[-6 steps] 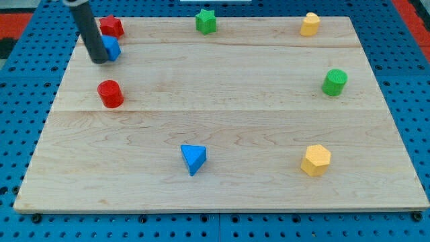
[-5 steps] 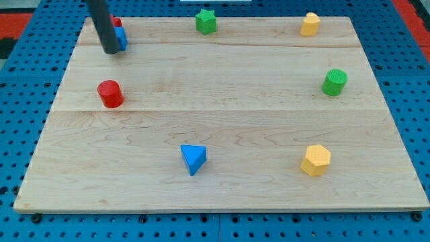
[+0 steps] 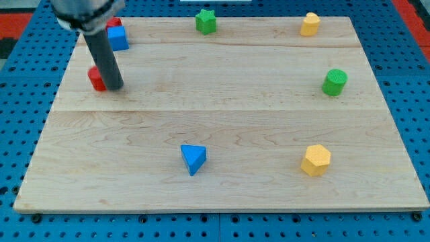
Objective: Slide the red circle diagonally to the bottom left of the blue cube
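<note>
Wood board (image 3: 235, 107) of pale planks lies on a blue pegboard (image 3: 20, 148) (little more of the room shows). No jaws exist: my tip (image 3: 114, 87) presses the red circle's (image 3: 97, 78) right side, diagonally below and left of the blue cube (image 3: 119, 38).

My tip (image 3: 115, 87) sits touching the red circle (image 3: 97, 78) on its right side, near the desk's (image 3: 222, 114) left edge. The blue cube (image 3: 118, 37) lies above them toward the view's top, with a red block (image 3: 114, 23) just behind it at the top-left corner.
</note>
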`<state>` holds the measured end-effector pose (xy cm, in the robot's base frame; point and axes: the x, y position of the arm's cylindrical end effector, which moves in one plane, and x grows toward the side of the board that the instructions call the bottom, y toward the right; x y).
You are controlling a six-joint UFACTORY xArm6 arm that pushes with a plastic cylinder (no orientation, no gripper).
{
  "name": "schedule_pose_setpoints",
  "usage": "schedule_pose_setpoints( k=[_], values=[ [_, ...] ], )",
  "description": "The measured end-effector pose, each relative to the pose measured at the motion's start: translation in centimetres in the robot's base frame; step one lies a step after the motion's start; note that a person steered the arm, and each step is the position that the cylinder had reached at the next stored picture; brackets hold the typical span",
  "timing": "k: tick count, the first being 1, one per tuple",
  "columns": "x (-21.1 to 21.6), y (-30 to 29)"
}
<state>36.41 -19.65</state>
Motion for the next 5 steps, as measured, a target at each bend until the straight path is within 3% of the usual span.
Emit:
schedule_pose_setpoints(
  k=[1, 2, 3, 5],
  values=[
    [-2.5, -0.2],
    [2.2, 4.2],
    [3.9, -1.3],
    [1.0, -9.0]
  ],
)
